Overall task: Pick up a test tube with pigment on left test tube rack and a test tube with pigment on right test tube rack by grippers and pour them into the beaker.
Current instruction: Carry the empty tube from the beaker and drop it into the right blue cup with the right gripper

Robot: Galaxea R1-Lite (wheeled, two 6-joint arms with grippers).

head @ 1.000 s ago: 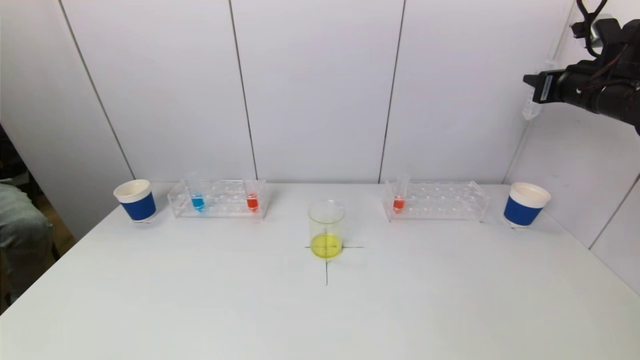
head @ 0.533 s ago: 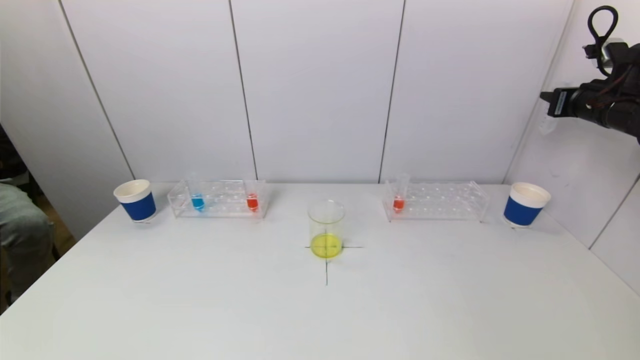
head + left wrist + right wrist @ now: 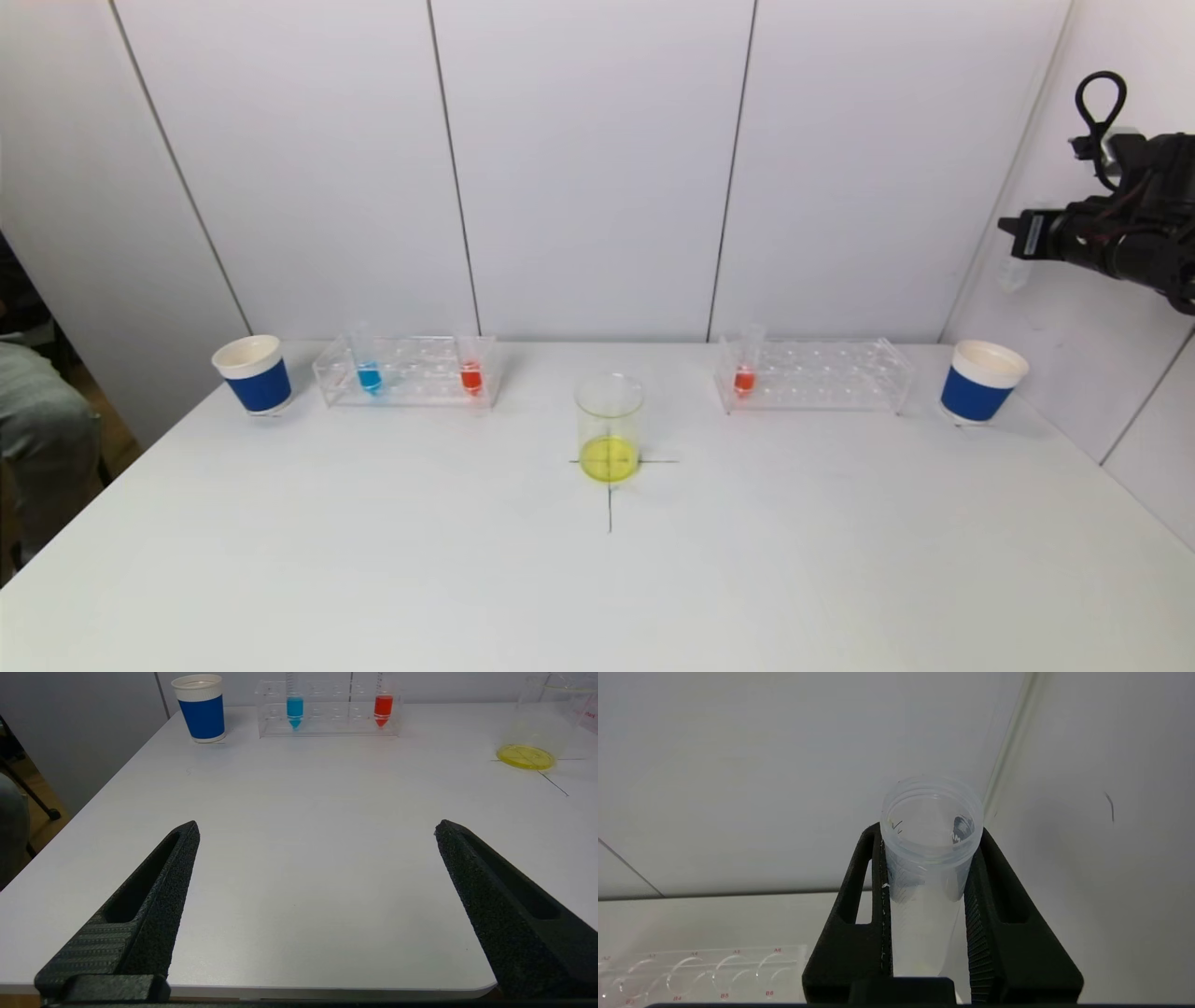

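A: Right wrist view first: the right gripper [image 3: 927, 877] has its jaws clamped on a clear tube [image 3: 930, 858], open mouth toward the camera. The tube looks empty, with no pigment I can make out inside.

B: And from the head view?

A: The right gripper [image 3: 1019, 245] hangs high at the right edge, above and a little beyond the right cup [image 3: 980, 382], well apart from the table [image 3: 597, 579]. The tube [image 3: 1010, 271] shows only as a faint clear shape under the fingers.

B: The left gripper?

A: It is out of the head view. In the left wrist view the left gripper [image 3: 317, 828] has its jaws spread wide with nothing between them, well above the near edge of the table [image 3: 299, 858], well back from everything.

B: Where do the task's things stand?

A: The beaker [image 3: 609, 427] sits mid-table on a drawn cross, with a shallow yellow layer at the bottom. The left rack [image 3: 407, 371] holds 2 tubes: a blue tube [image 3: 369, 366] near its left end and a red tube [image 3: 471, 366] near its right end. The left cup [image 3: 253, 373] stands just beside that rack. The right rack [image 3: 812, 373] holds 1 orange-red tube [image 3: 745, 369] at its left end, and the right cup stands beside its right end
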